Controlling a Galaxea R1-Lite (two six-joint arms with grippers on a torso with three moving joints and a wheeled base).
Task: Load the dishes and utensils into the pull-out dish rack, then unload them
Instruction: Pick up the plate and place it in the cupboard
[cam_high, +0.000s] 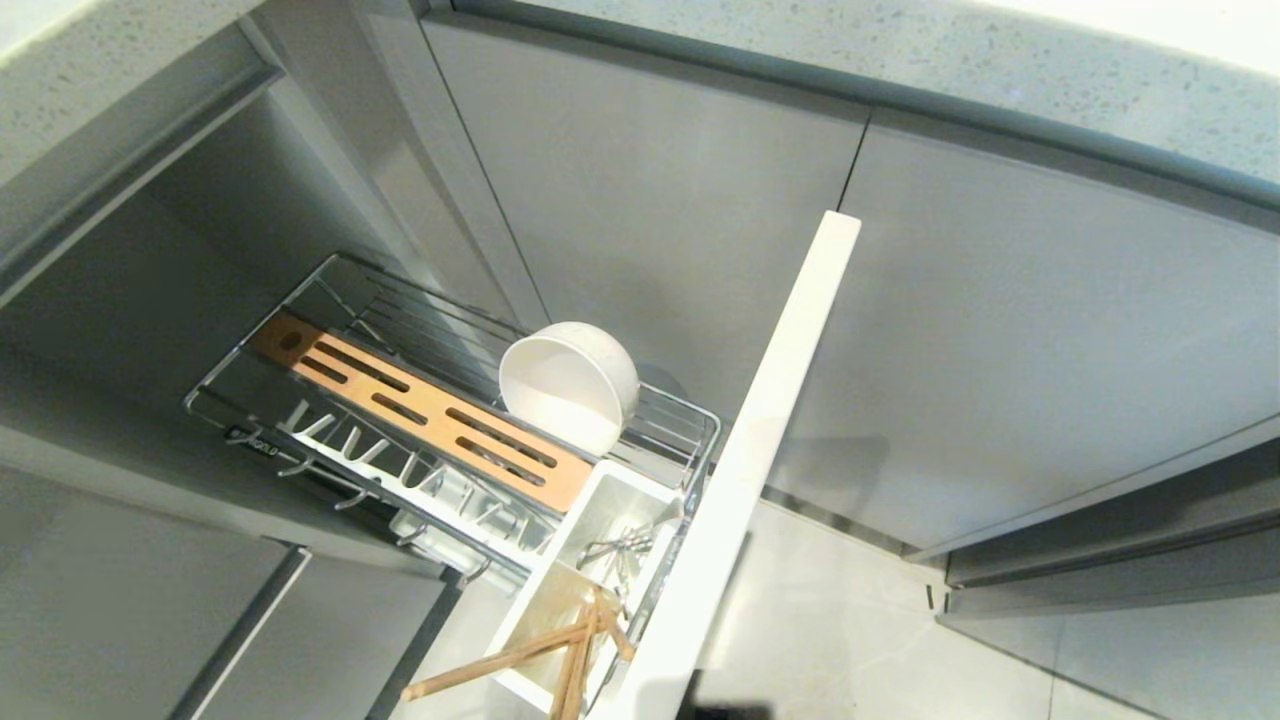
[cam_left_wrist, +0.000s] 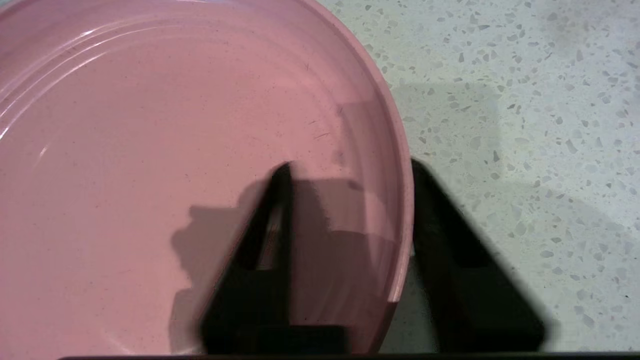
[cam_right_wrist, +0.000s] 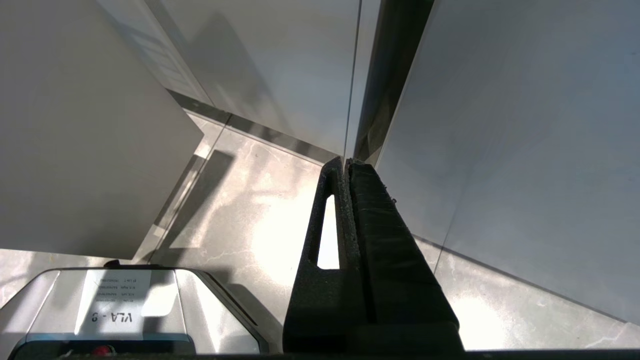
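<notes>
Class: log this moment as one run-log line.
left gripper: fingers straddle pink plate rim on counter | right gripper: shut, parked | rack: bowl, chopsticks

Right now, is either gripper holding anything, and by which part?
The left gripper straddles the pink plate's rim on the speckled counter, one finger inside, one outside; a firm clamp cannot be told. The right gripper is shut, holding nothing.

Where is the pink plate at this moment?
The pink plate shows only in the left wrist view, lying on the speckled countertop, with the left gripper straddling its rim. It is not in the pull-out dish rack.
</notes>
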